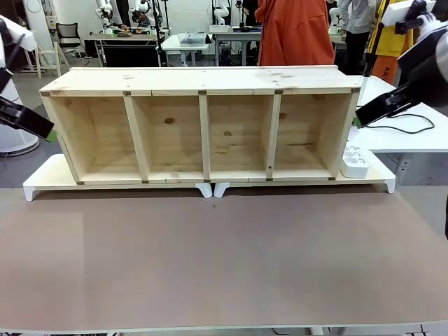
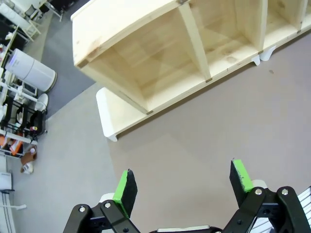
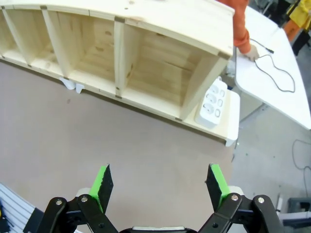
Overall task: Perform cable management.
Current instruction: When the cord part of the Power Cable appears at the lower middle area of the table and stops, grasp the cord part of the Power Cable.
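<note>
Left gripper [image 2: 181, 187], right gripper [image 3: 160, 187]: black jointed fingers [image 2: 129, 187], silver screws [image 2: 80, 209], bright green pads [image 3: 216, 182]. Person [image 1: 297, 21] at 12 o'clock of front view: orange top [image 1: 294, 38], long sleeve [image 3: 239, 29].

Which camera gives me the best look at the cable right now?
Right wrist view: the cable lies looped on the white side table, a person's hand beside it. Front view catches part of it past the right gripper. Left wrist view faces the shelf at its other end.

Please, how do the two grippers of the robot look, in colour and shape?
Both the left gripper and the right gripper have two black, jointed fingers with silver bolts at the links and bright green pads at the tips.
</note>
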Tool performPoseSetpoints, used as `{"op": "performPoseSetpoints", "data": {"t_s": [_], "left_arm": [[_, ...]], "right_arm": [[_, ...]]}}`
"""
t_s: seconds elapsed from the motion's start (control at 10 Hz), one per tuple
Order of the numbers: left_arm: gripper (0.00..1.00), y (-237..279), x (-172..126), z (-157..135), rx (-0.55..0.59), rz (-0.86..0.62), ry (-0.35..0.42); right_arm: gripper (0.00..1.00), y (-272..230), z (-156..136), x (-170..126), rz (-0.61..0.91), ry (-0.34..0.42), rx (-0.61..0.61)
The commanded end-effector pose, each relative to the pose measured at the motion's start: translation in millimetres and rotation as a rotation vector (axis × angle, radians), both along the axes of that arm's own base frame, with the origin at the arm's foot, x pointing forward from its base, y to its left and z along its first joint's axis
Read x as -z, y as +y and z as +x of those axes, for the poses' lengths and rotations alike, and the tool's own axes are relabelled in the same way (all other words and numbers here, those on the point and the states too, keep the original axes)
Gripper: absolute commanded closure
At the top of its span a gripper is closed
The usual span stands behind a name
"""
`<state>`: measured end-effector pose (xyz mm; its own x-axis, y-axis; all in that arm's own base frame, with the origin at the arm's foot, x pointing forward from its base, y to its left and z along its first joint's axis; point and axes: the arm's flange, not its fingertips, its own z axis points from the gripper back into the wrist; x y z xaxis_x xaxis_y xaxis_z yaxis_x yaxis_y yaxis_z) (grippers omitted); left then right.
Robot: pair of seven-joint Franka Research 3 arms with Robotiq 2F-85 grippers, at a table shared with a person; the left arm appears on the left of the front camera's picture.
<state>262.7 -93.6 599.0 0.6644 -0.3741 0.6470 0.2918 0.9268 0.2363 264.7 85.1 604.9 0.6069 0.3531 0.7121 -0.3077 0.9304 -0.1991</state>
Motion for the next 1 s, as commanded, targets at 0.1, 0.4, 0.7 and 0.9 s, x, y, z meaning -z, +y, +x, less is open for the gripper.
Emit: {"op": "performPoseSetpoints", "data": {"t_s": [0.1, 0.4, 0.7, 0.9], "left_arm": [[0.0, 69, 206, -89, -0.026, -0.084, -0.015], [0.0, 24, -3, 3, -0.033, -0.067, 0.009], [0.0, 24, -3, 3, -0.033, -0.067, 0.009], [0.0, 24, -3, 3, -0.033, -0.067, 0.009]], "right_arm": [[0.0, -37, -82, 175, 0.037, 0.008, -0.008], [0.0, -6, -5, -1, 0.013, 0.02, 0.007], [0.0, -6, -5, -1, 0.013, 0.02, 0.007], [0.0, -6, -5, -1, 0.013, 0.02, 0.007]]}}
